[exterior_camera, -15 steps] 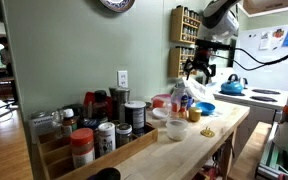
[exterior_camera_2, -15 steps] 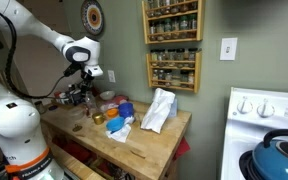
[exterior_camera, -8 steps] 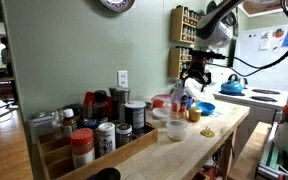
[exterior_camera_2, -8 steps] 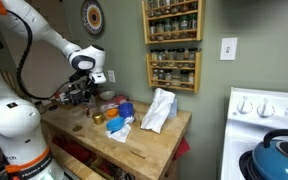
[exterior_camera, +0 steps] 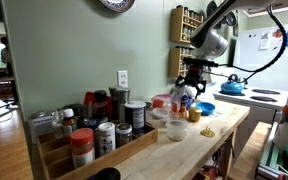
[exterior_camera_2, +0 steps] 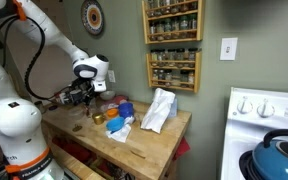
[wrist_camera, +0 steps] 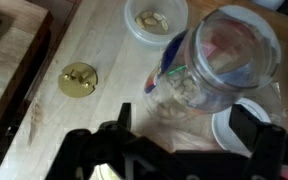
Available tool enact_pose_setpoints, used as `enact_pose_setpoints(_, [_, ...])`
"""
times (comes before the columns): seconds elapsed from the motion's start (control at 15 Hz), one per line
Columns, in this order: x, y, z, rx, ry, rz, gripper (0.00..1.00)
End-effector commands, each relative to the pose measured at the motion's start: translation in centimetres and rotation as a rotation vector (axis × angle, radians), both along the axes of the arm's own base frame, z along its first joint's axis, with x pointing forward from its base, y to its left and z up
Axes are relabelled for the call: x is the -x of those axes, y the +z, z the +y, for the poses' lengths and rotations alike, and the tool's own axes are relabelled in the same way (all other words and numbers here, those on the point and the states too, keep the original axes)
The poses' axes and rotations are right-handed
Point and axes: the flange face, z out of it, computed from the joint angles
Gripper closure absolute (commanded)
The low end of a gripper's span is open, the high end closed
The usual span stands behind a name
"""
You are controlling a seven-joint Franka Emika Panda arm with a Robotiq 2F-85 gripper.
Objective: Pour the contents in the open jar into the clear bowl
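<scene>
My hand (exterior_camera: pixel 192 79) had descended over the last second and hung wide, empty, above the open jar (wrist_camera: pixel 212 70), which stood on the table (wrist_camera: pixel 94 40) just beside the clear bowl (wrist_camera: pixel 134 24). Grasp was judged next; pouring had not begun.

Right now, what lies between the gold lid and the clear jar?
Only bare wooden tabletop, as the wrist view shows; the gold lid sits apart from the clear jar.

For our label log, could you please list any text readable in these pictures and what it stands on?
No text can be read.
Counter jars: labels too small.
Spice rack: labels blurred.
Fridge papers: blurred.
Open jar: no readable print.
</scene>
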Motion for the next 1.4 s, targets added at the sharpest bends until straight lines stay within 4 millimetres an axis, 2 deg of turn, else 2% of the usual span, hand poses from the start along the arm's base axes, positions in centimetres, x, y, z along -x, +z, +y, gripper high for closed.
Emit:
enact_pose_setpoints(0.0, [-0.4, -1.8, 0.5, -0.064, -0.048, 0.029, 0.00])
enact_pose_setpoints(0.47, [-1.4, -4.6, 0.7, -0.191, -0.088, 0.095, 0.00])
enact_pose_setpoints(1.0, [-2.8, -6.6, 2.4, -0.325, -0.042, 0.225, 0.00])
enact_pose_setpoints(1.33, [-3.7, -7.5, 2.7, -0.379, -0.029, 0.276, 0.00])
